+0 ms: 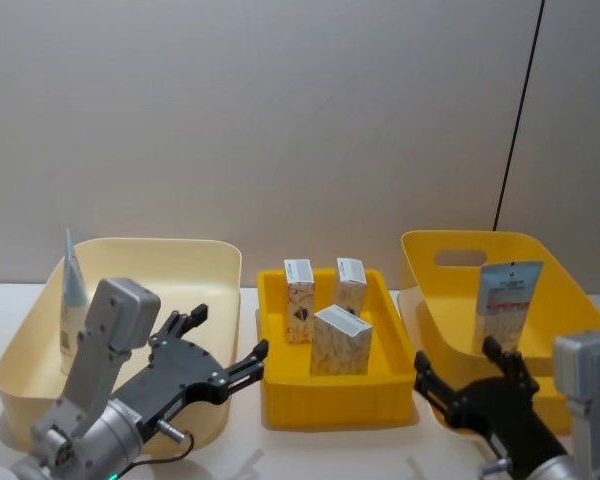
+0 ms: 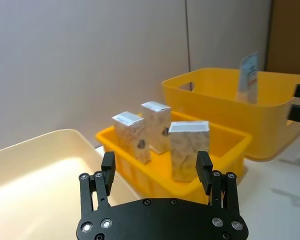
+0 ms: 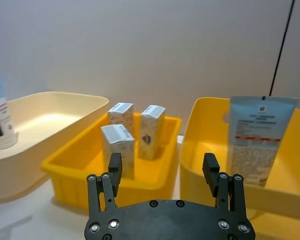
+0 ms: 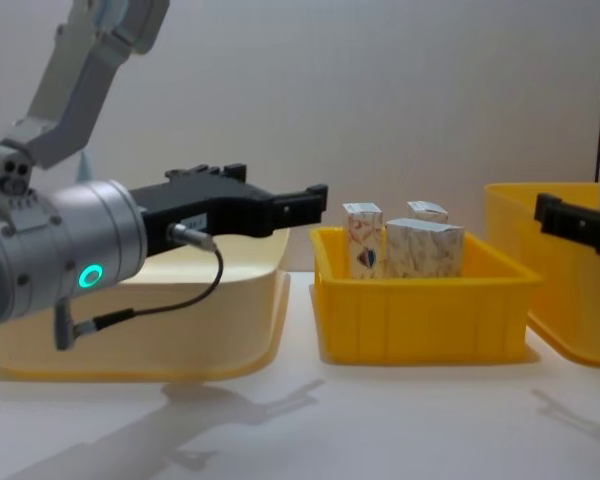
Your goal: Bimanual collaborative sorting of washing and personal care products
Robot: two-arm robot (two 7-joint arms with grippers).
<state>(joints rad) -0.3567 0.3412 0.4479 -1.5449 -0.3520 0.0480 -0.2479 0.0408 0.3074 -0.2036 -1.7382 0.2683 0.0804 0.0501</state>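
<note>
Ahead of the left gripper (image 1: pixel 228 335), fingers spread, cartons (image 1: pixel 340 340) are standing upright; the right gripper (image 1: pixel 458 358), also spread, is facing a tube (image 1: pixel 508 300).

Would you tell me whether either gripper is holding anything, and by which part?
Nothing is held: the left gripper and the right gripper are both open and empty.

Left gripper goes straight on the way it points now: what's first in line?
Likely the nearest marbled carton, centred ahead of the open left gripper in the yellow tray. The tray's near wall could catch first; height unclear.
</note>
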